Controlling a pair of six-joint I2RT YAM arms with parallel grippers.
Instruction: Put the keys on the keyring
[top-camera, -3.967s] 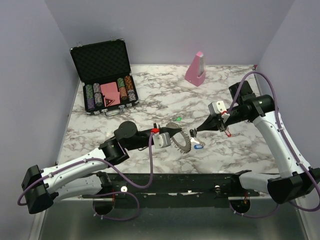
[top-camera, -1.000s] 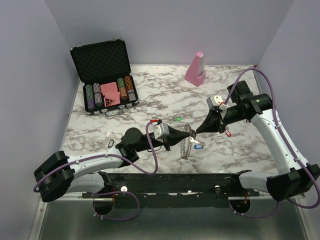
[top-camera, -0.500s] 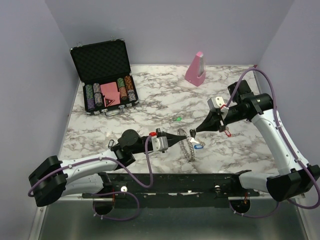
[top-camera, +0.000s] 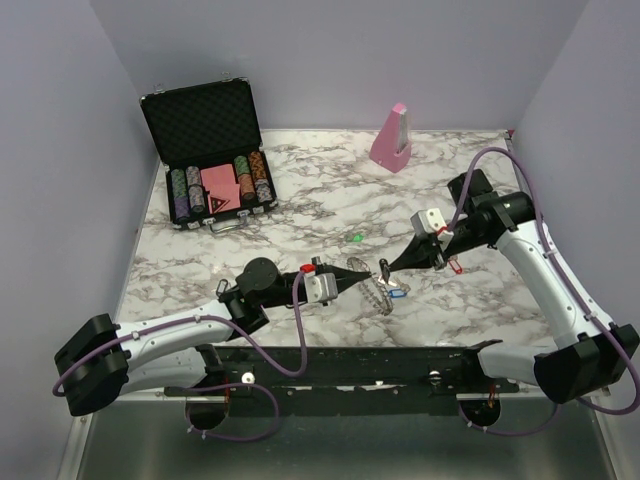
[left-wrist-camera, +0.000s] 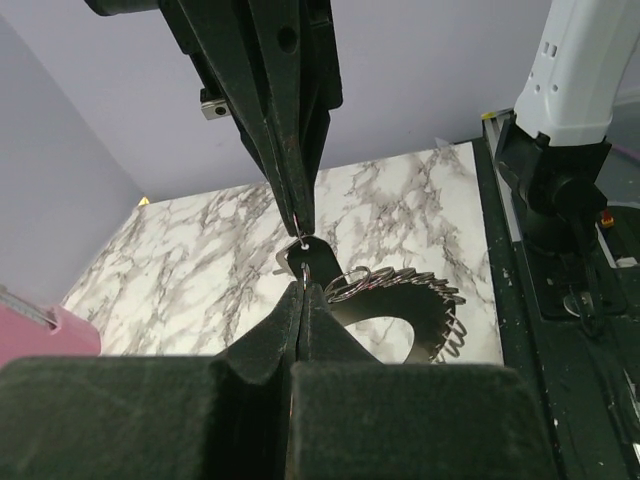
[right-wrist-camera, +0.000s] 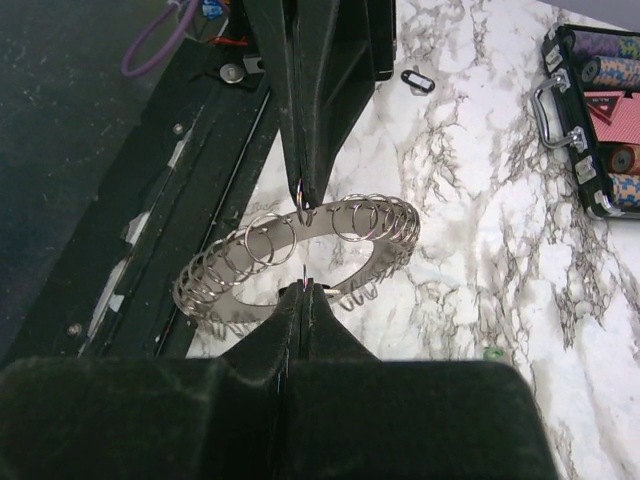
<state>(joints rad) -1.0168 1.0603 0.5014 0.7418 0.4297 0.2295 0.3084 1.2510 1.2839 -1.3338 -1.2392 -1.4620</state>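
Top external view: both arms meet at the 6 o'clock side of the table (top-camera: 320, 190). The left gripper (top-camera: 362, 273) points toward 3 o'clock, the right gripper (top-camera: 386, 266) toward 9 o'clock, and their tips come nearly together over the keyring (top-camera: 376, 293).

The right wrist view shows the left gripper (right-wrist-camera: 302, 207) clenched on one small loop at the far rim of the keyring (right-wrist-camera: 255, 262), which hangs tilted above the marble. The right gripper (right-wrist-camera: 303, 288) is also clenched, its tips at the near rim. I cannot tell whether it pinches a loop, a key or nothing.

In the left wrist view the two sets of tips face each other, with the keyring's broad face at 3 o'clock of them.

From the keyring, the blue key (top-camera: 397, 292) lies just beside it at 3 o'clock. The red key (top-camera: 455, 265) lies farther out at 3 o'clock, by the right arm. The green key (top-camera: 356, 238) lies at 12 o'clock, and the black key (top-camera: 222, 289) lies well apart at 9 o'clock. The open chip case (top-camera: 205, 125) is at 10 o'clock and the pink block (top-camera: 392, 138) at 12 o'clock, by the back wall.
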